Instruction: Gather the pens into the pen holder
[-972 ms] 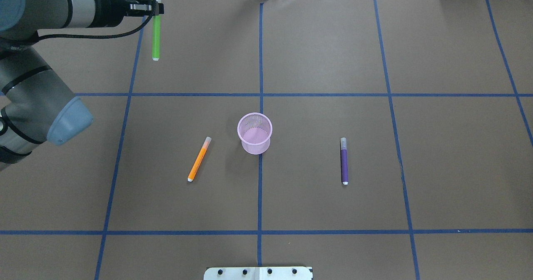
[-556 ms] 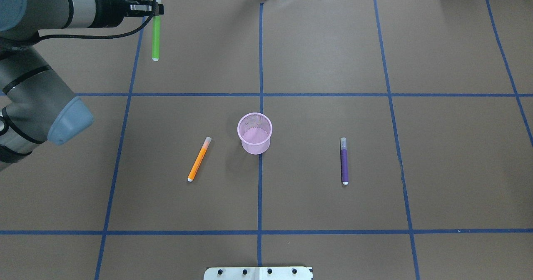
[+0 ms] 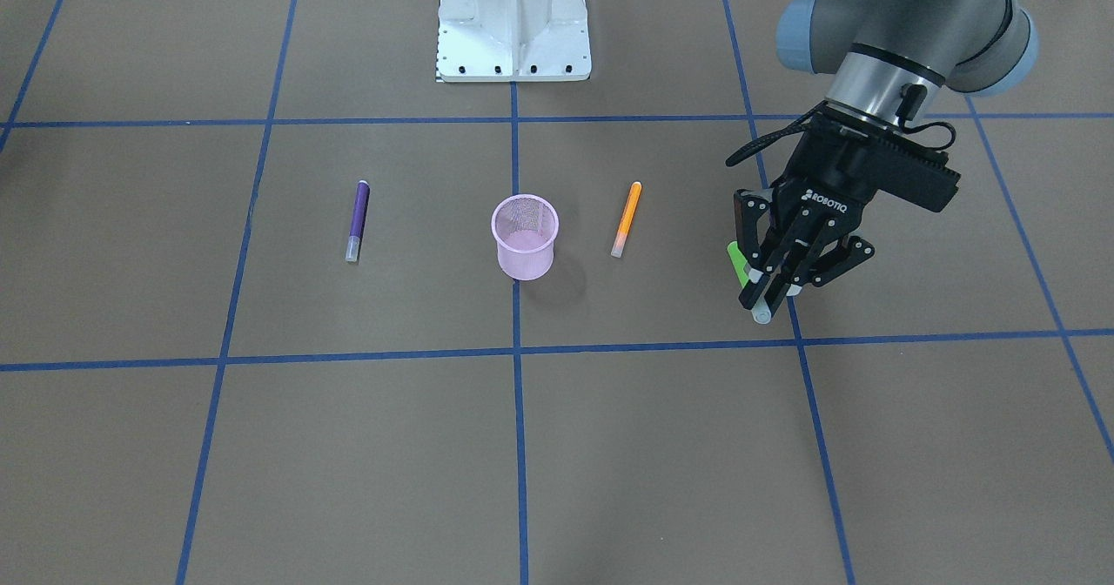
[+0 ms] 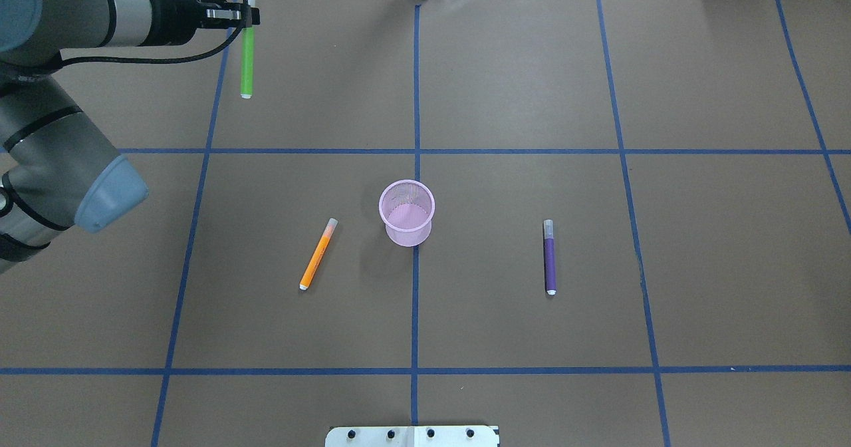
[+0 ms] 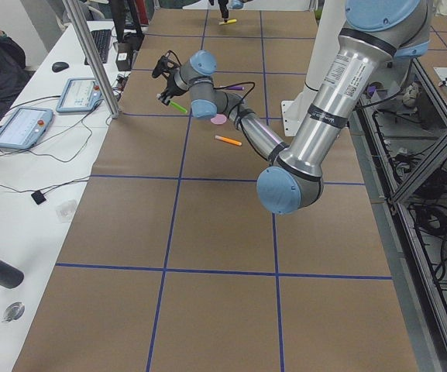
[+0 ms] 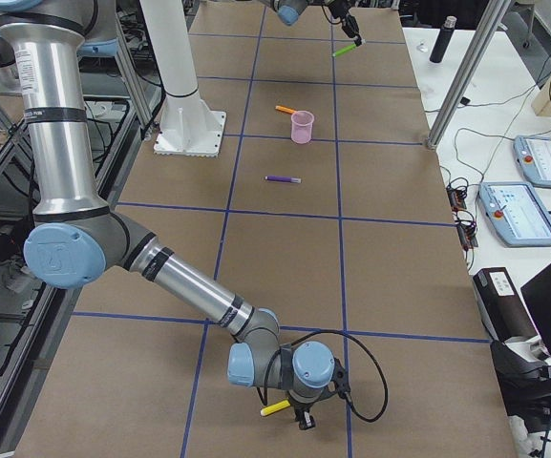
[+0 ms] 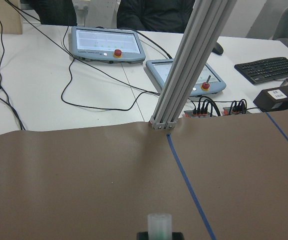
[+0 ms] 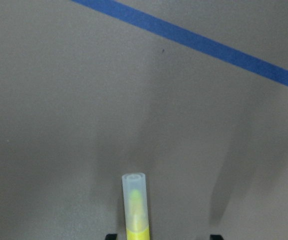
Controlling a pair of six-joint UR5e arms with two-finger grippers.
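Watching the overhead feed from its left side, I find the left claw at the far left corner of the table, clenched on the green pen near its whitish cap end. The rest of that pen points back toward the robot. Its free tip is clear of the table.

Further right and nearer the robot, the orange pen lies flat and slanted, close to the pink mesh cup but apart from it. The cup stands upright on a blue tape line at mid-table, with no pen in it. Right of the cup, the purple pen lies flat, roughly parallel to that line and well apart from the cup.

The right claw sits low at the table's far right end, well away from everything else. A yellow pen pokes out ahead of its wrist camera. That claw is still open.
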